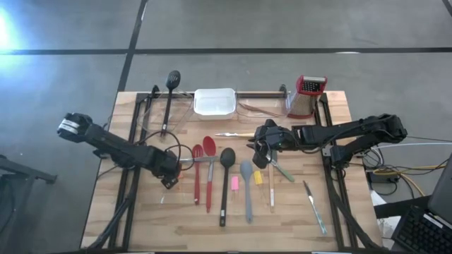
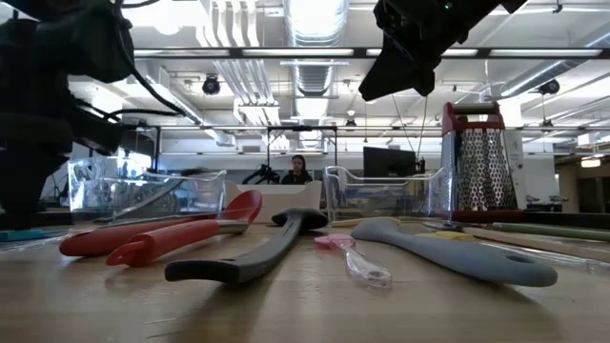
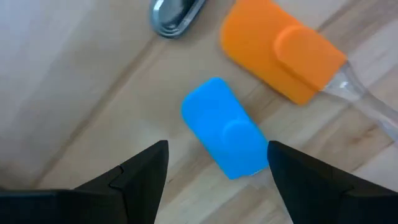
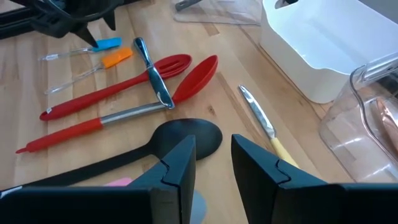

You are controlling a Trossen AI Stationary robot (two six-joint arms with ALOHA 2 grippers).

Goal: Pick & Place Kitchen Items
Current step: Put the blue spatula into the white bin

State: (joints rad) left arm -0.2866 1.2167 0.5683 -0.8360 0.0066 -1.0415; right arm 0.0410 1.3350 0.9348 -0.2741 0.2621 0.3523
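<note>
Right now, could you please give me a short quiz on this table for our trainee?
1. True or false: the left hand is open above the blue spatula.
2. In the high view, what stands right of the tray? A) grater B) kettle C) mug
3. Fill in: the spatula lying beside the blue one is ___.
Key: 1 true; 2 A; 3 orange, the orange spatula.

Two dark jointed arms with black cables, wedge-shaped black jaws
</note>
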